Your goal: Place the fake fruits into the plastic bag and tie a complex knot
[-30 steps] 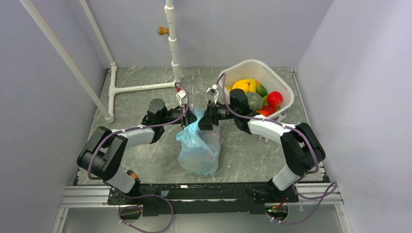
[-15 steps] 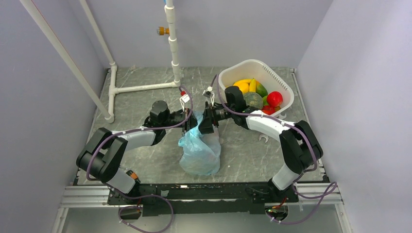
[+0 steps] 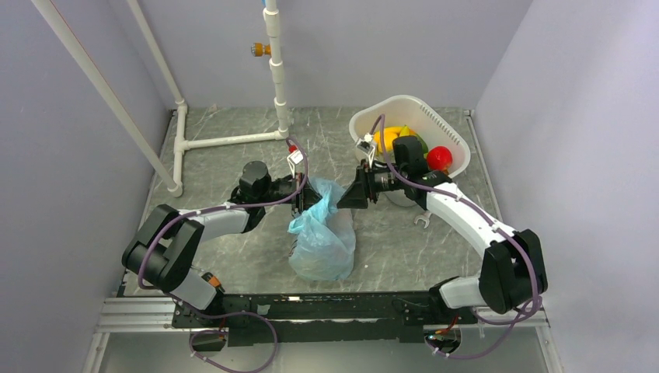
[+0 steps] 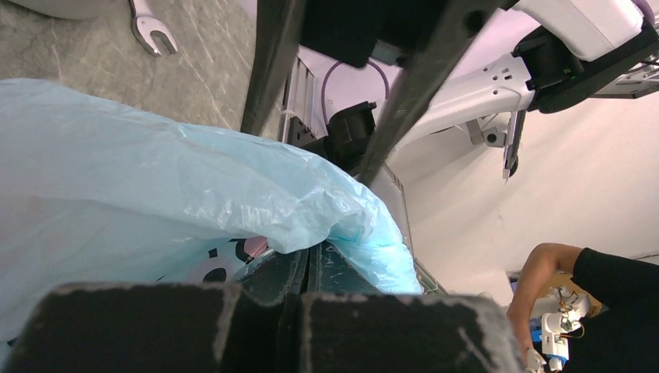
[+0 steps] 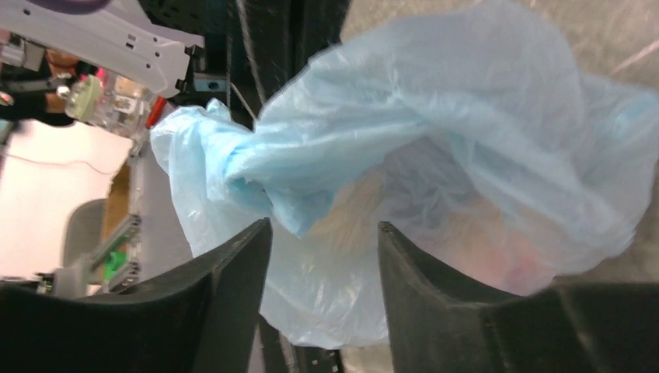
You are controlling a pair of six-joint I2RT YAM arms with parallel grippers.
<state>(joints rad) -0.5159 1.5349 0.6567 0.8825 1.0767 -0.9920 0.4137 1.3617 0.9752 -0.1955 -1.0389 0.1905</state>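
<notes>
Light-blue plastic bag [image 3: 322, 241] slumped on the grey marbled desk [image 3: 233, 256], about mid-desk, between the two arms and just nearward of both grippers. Bulging low, narrowing upward to a bunched, crinkled top. Pale peach and pink shapes [image 5: 474, 233] visible through the film in the right wrist view, inside the bag, too blurred to name one by one. Rounded pink-and-black printed shapes [image 4: 211, 268] on the film in the left wrist view.

Left gripper [image 3: 303, 196] at the bag's upper left corner, closed tight, with a fold of film pinched between its fingers [image 4: 272, 276] and draped over their tips.

Right gripper [image 3: 346, 199] just right of the bag's top, pointing at it, jaws parted. In its own view, a twisted tail of film [image 5: 233, 167] beyond the two black fingers [image 5: 225, 295], with nothing clamped between them. Touching the film or not: cannot tell.

Farther out, a white slotted basket [image 3: 439, 124] at the far right of the desk, holding more fake fruits [image 3: 386, 138]: yellow-orange ones and a red one [image 3: 439, 158]. Right arm's wrist overlapping the basket's near rim in the top view. Small wrench [image 3: 422, 222] flat on the desk, just nearward of the basket and right of the bag. White pipe frame [image 3: 225, 141] at the far left of the desk.
</notes>
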